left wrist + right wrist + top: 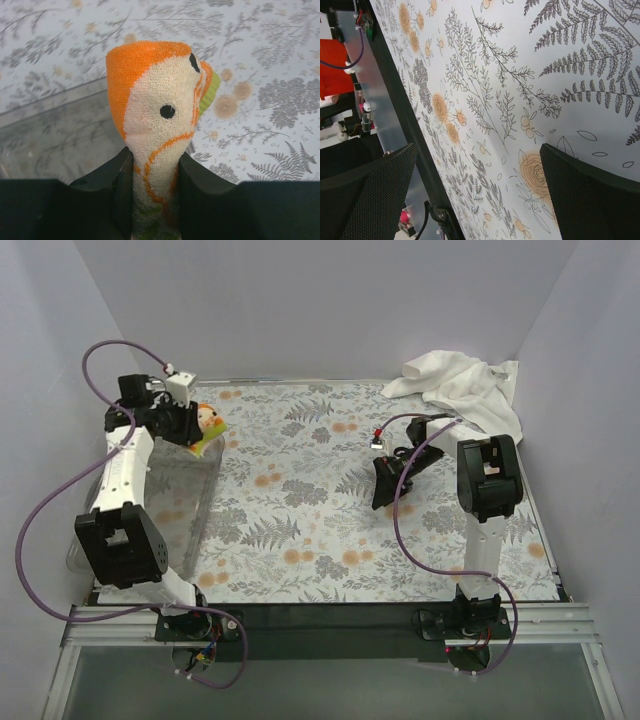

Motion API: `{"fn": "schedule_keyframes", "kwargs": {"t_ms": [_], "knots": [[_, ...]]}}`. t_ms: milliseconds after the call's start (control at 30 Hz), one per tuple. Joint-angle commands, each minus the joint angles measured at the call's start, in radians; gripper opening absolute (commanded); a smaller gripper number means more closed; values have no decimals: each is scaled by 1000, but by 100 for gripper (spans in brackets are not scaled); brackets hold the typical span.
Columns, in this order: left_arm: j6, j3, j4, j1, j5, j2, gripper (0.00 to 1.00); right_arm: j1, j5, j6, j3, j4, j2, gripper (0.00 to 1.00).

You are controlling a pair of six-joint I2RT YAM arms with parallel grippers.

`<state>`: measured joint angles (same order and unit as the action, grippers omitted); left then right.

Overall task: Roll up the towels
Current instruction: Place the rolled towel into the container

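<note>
Left gripper (155, 167) clamped on printed cloth (160, 100) by left edge, right gripper (477, 192) apart over covering (300, 515), white towel (460, 385) far-right corner.

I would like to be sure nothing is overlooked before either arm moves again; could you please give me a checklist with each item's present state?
1. Grip: the left gripper is shut on the small printed cloth: ok.
2. Roll: the small printed cloth looks like a compact roll: ok, though its lower end is hidden.
3. Placement: whether the cloth is over the clear bin or just past its far edge: cannot tell.
4. Free arm: the right gripper is open and empty above the table covering: ok.
5. Second item: the large white towel is rolled: not ok; it lies crumpled in the far right corner.
</note>
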<state>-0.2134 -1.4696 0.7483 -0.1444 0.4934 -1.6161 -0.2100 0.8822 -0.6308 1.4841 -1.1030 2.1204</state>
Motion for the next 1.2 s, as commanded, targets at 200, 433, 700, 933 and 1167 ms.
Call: {"fn": "schedule_keyframes", "kwargs": {"t_ms": [200,433,700,933,1167], "knots": [[-73,208,-38,-158,-163,150,0,21,-22,5,41,-43,-65,98],[-145,339,-181,-161,-205,105,0,24,-35,5,21,-43,-74,98],[-227,403,-337,-159,-105,10,0,32,-42,5,-21,-43,-109,98],[-254,454,-438,-159,-61,-47,0,31,-43,6,-38,-40,-119,98],[-235,482,-454,-159,-62,-90,19,32,-37,8,-31,-41,-111,98]]}}
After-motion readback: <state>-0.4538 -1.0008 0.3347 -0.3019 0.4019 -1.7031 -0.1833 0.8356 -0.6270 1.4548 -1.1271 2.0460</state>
